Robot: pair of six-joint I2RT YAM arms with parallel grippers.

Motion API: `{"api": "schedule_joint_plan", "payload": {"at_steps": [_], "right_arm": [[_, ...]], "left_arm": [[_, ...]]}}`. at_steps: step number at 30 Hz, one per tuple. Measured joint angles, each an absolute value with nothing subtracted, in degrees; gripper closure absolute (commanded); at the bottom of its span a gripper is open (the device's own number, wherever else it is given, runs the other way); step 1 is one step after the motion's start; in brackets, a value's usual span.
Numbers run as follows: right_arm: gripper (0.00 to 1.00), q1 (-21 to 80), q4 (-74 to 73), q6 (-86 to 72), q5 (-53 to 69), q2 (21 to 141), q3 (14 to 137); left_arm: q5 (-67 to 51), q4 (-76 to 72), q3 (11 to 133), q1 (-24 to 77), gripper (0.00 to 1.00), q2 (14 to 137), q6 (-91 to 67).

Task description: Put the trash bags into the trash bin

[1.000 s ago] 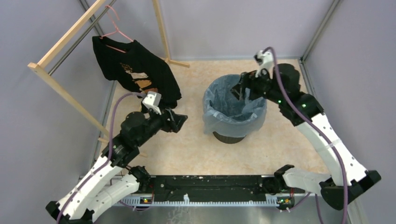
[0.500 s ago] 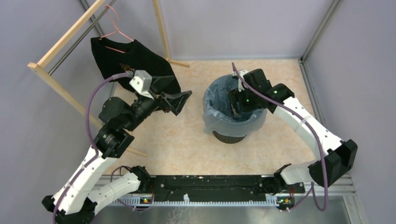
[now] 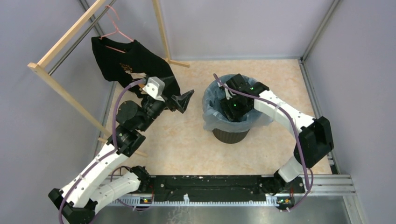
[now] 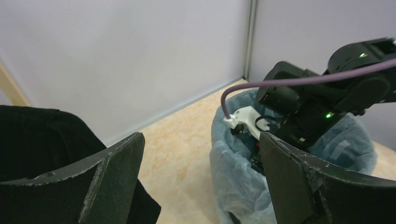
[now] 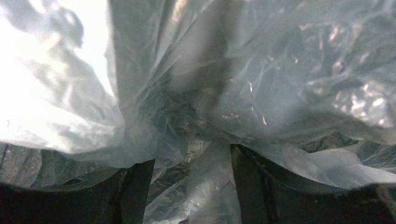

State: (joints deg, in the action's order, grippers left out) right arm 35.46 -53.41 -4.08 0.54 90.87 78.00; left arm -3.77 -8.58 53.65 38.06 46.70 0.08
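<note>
The left end effector [image 3: 186,99] sits nearest. Over the last second it has lifted and turned toward the bin [image 3: 229,136], and its fingers are spread wide, holding nothing. Further on, the right end effector [image 5: 191,184] has moved from the far rim down into the bin. Its fingers are parted, with a fold of film lying between them unclamped. The bag [image 3: 211,122] lines the bin, with its hem folded out over the rim. The arm is probably pressing the liner toward the bottom, so the task looks nearly done. Bin and bag stand upright, long axis vertical, mouths facing up.
</note>
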Motion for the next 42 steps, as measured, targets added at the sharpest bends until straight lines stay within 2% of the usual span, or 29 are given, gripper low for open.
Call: {"api": "schedule_joint_plan", "payload": {"at_steps": [4, 13, 17, 18, 19, 23, 24, 42], "right_arm": [[0.44, 35.46, -53.06, -4.03, 0.49, 91.02, 77.82], [0.31, 35.46, -54.63, -5.39, -0.45, 90.02, 78.98], [0.30, 35.48, -55.31, -5.91, 0.19, 86.39, 82.74], [0.34, 35.48, -55.11, -6.04, 0.64, 84.84, 83.37], [0.45, 35.48, -54.89, -6.09, 1.02, 83.68, 83.50], [0.96, 35.48, -52.88, -6.33, 2.28, 81.06, 82.85], [1.00, 35.48, -52.10, -6.13, 2.57, 81.08, 82.32], [1.00, 35.90, -40.62, -6.42, 4.62, 88.77, 67.40]], "left_arm": [[-1.93, -8.95, 51.42, 38.06, 0.01, 46.63, 2.04], [2.42, -9.87, 49.45, 38.06, 0.01, 45.25, 3.86], [2.63, -10.07, 49.39, 38.06, 0.01, 45.25, 3.90], [2.61, -10.07, 49.39, 38.06, 0.01, 45.25, 3.88], [2.59, -10.07, 49.39, 38.06, 0.01, 45.25, 3.86], [2.44, -10.09, 49.39, 38.06, 0.01, 45.25, 3.62], [2.44, -10.11, 49.39, 38.06, 0.01, 45.25, 3.57], [2.39, -10.31, 49.06, 38.06, 0.01, 46.50, 2.92]]}}
